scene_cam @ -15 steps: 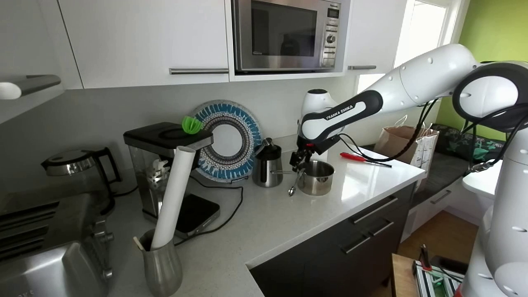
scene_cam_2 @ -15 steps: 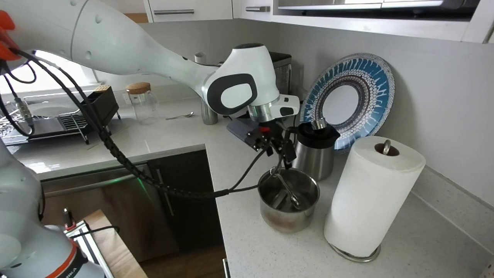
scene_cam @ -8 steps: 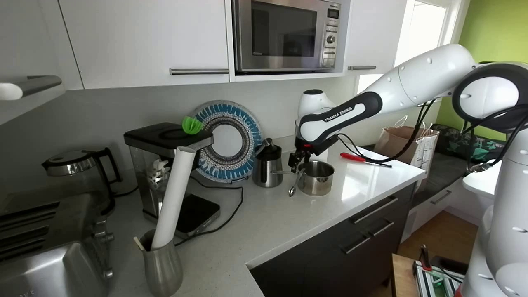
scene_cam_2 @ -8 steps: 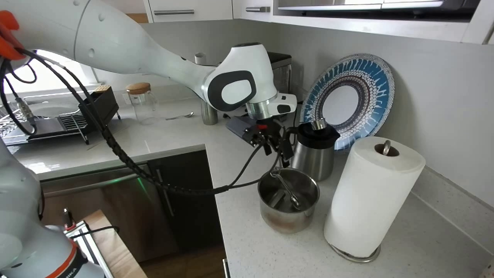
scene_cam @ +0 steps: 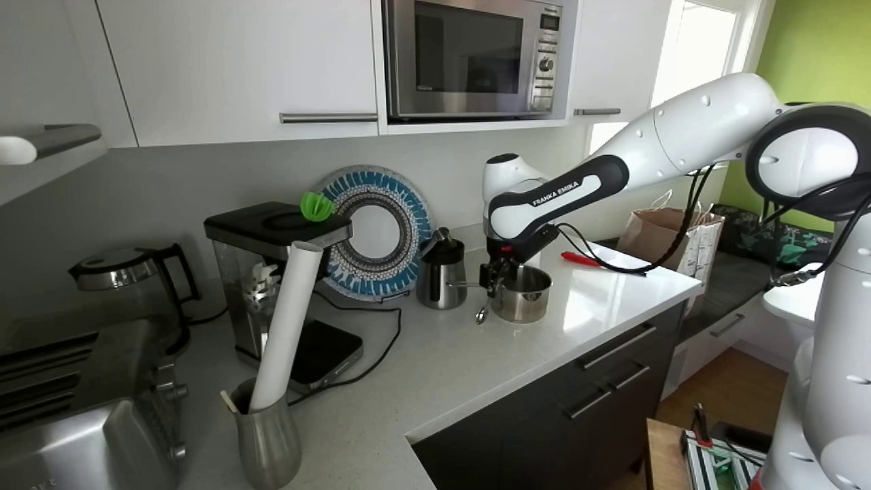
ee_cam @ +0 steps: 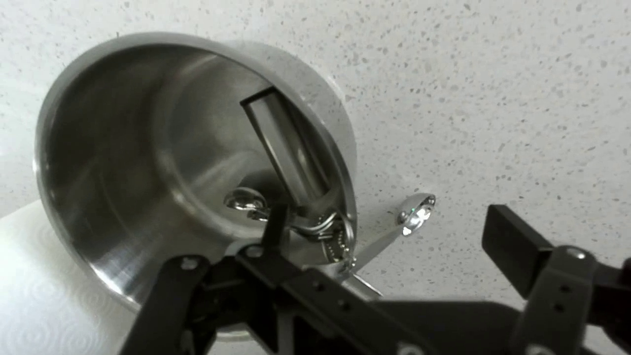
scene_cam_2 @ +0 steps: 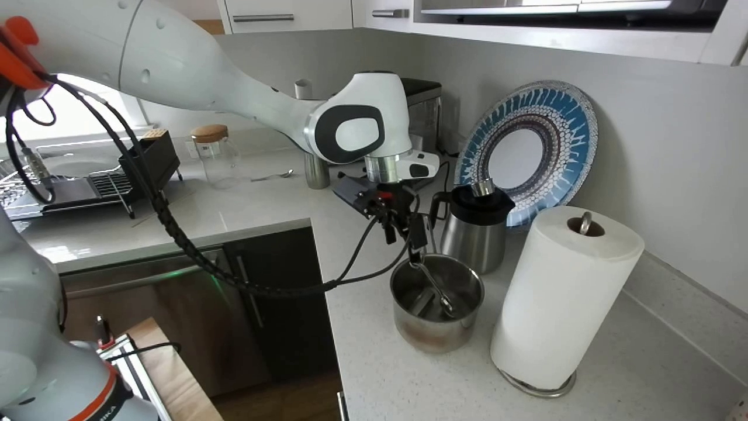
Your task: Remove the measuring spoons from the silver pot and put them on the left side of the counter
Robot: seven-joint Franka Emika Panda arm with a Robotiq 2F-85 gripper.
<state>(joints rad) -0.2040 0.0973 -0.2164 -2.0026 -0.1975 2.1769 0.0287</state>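
In the wrist view, the counter (ee_cam: 498, 98) gives free room across the upper right, but at lower centre the measuring spoons (ee_cam: 377, 249) and the rim of the silver pot (ee_cam: 108, 162) occupy the gap of the parted gripper (ee_cam: 392, 227). In an exterior view, the paper towel roll (scene_cam_2: 564, 304) obstructs the pot's right side and the steel carafe (scene_cam_2: 474, 242) its upper right, while bare counter offers passage toward the bottom edge.

The white arm (scene_cam: 714, 116) slopes down in both exterior views to a bent wrist (scene_cam_2: 397, 128), the gripper (ee_cam: 387, 224) beneath, aimed roughly downward. In the wrist view its black fingers (ee_cam: 515, 249) stand well apart; from outside, their exact spread is hard to judge.
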